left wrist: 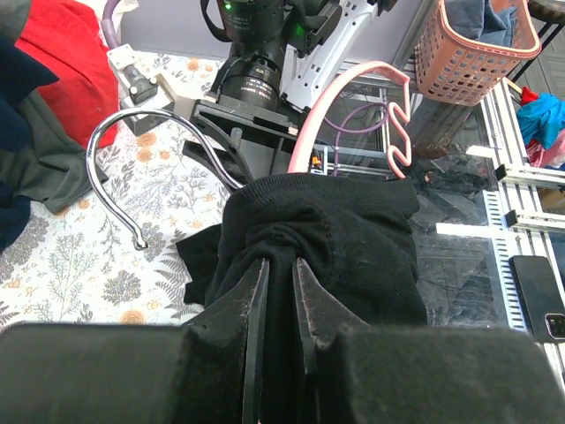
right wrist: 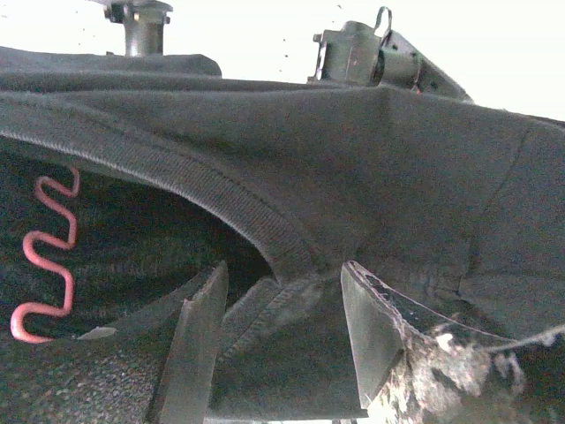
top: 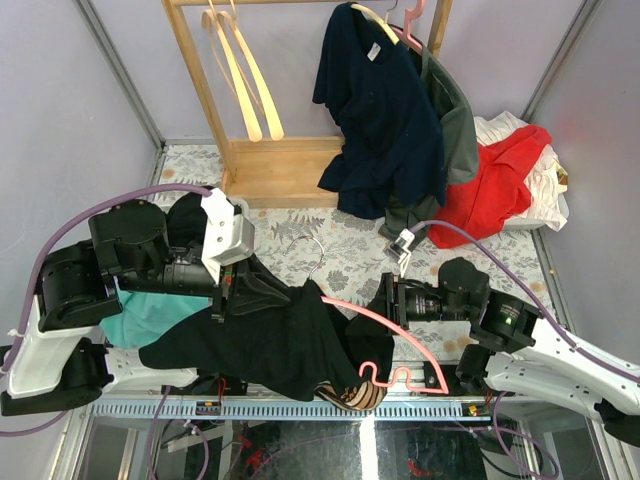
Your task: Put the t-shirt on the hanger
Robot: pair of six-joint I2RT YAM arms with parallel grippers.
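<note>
My left gripper (left wrist: 281,269) has its jaws almost closed, pinching a fold of the black t-shirt (left wrist: 353,238). The right gripper (right wrist: 282,327) has its jaws partly open, with the collar lying between them (its rib is well visible). The pink hanger (left wrist: 375,65) sits partly inside the shirt, between both grippers.

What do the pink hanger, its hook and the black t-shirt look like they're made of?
Pink hanger: likely moulded plastic, smooth with a slight sheen. Hook: bare metal wire, bright and mirror-shiny. Black t-shirt: soft matte knit, probably cotton; it bunches into folds, and the collar shows fine ribbing.
</note>
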